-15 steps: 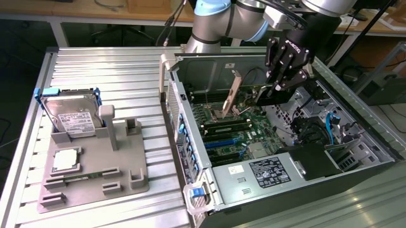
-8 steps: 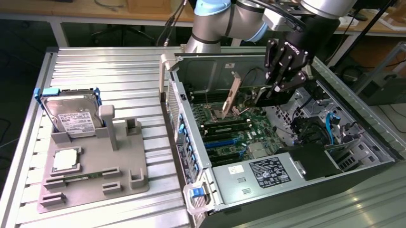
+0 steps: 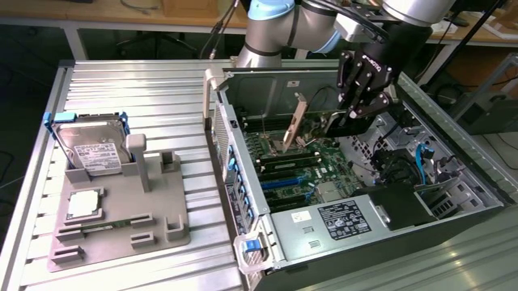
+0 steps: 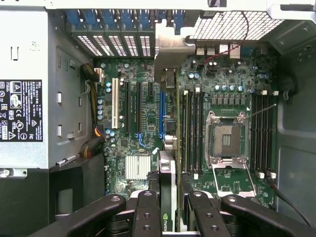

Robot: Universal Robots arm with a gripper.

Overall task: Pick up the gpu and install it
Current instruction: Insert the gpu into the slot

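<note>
Gripper (image 3: pixel 350 118) sits in the upper right of the exterior view's frame, reaching down into the open computer case (image 3: pixel 453 200). Its fingers (image 4: pixel 148 215) are drawn in to a narrow gap and clamp the gpu (image 4: pixel 168 185) from both flat sides. In the wrist view the card is seen edge-on between the dark finger links, black shroud facing one side.

The card's silver bracket (image 3: pixel 298 120) stands tilted near the centre of the exterior frame, just beside the gripper toward the exterior view's left and over the green motherboard (image 3: pixel 299 176). In the wrist view the bracket end points at the row of rear slot openings (image 4: pixel 118 44), and the card lines up close to the blue expansion slot (image 4: pixel 161 116). Whether its edge touches the slot I cannot tell.

The labelled power supply (image 3: pixel 340 221) fills the case's lower corner. The empty processor socket (image 4: pixel 224 138) lies beside the memory slots (image 4: pixel 192 128).

Outside the case, at the left of the exterior frame, a grey fixture (image 3: pixel 154 206) rests on the ribbed metal table (image 3: pixel 137 85). It holds an upright hard drive (image 3: pixel 93 145) and a small square chip (image 3: pixel 84 205), both well apart from the gripper.
</note>
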